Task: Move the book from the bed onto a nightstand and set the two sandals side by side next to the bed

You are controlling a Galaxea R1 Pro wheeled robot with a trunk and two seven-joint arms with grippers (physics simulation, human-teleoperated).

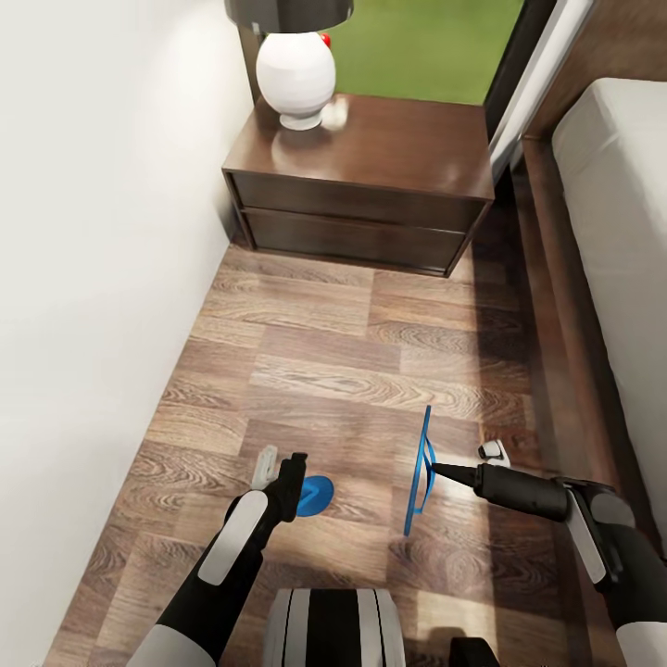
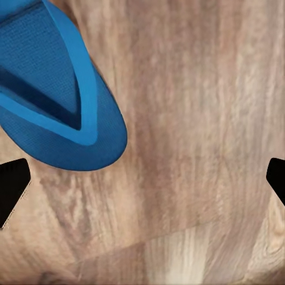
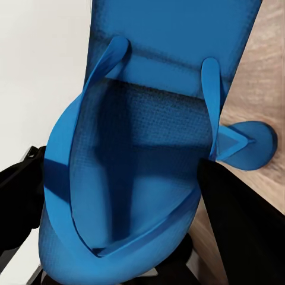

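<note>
Our right gripper (image 1: 434, 470) has its jaws clamped on a sandal (image 1: 420, 471), holding it on edge above the floor (image 1: 352, 371), so from the head it reads as a thin blue line. In the right wrist view that sandal (image 3: 142, 154) is close up: a flat blue sole with a fine grainy texture and thin toe straps, the dark fingers (image 3: 243, 225) pressing at its edges; its top end is cut off by the frame.

Our left gripper (image 1: 283, 482) hangs just over the floor with its jaws apart, clamped on nothing. The black fingertips (image 2: 12, 187) sit at both sides of the left wrist view, with bare planks between them. The second sandal (image 1: 315, 496) lies flat on the floor just beside this gripper, partly hidden behind it; we see only its rounded end (image 2: 59, 89).

The floor is grey-brown wood plank with strong grain. Ahead stands the nightstand (image 1: 357, 185), dark glossy wood with two drawers; on its surface rests a white rounded lamp (image 1: 295, 79), its shade cut off. The bed (image 1: 616, 232) runs along the right, a light-grey mattress on a dark frame, cropped by the edge.
</note>
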